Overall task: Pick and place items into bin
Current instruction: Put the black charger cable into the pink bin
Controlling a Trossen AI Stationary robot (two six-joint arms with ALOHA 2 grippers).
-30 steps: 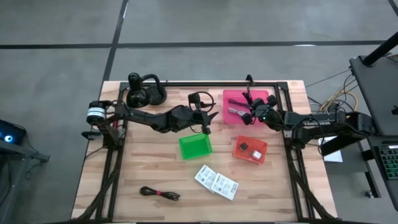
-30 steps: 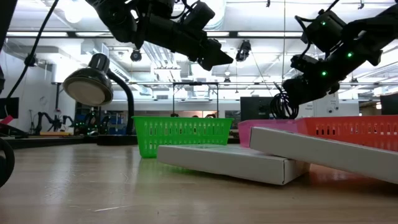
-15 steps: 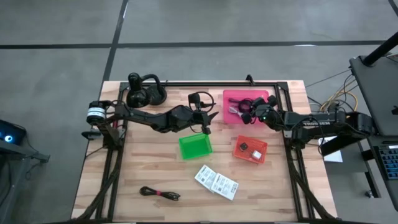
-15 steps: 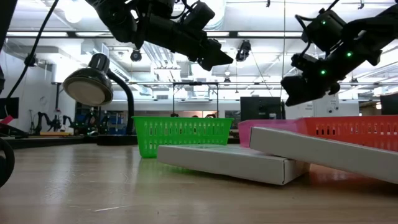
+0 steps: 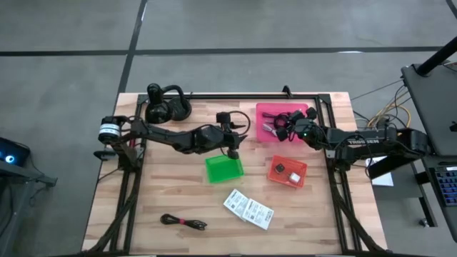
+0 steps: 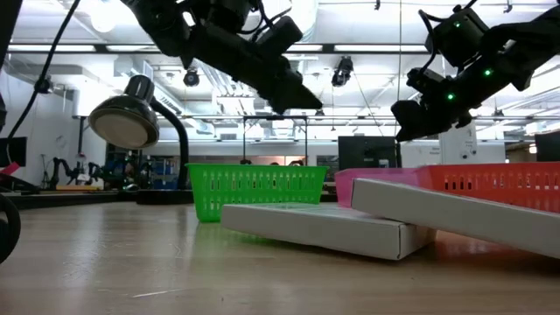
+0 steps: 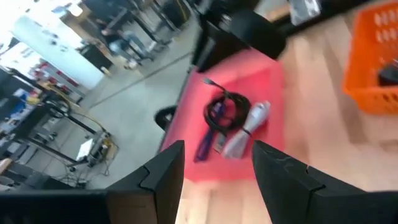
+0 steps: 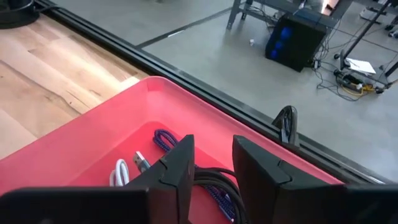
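Over the pink bin, right hand slightly open, empty, black cable just below its fingers

Both arms hang above a table with a green bin and white flat packets.

free: bare wood beside green bin | obstacles: white packets, orange bin
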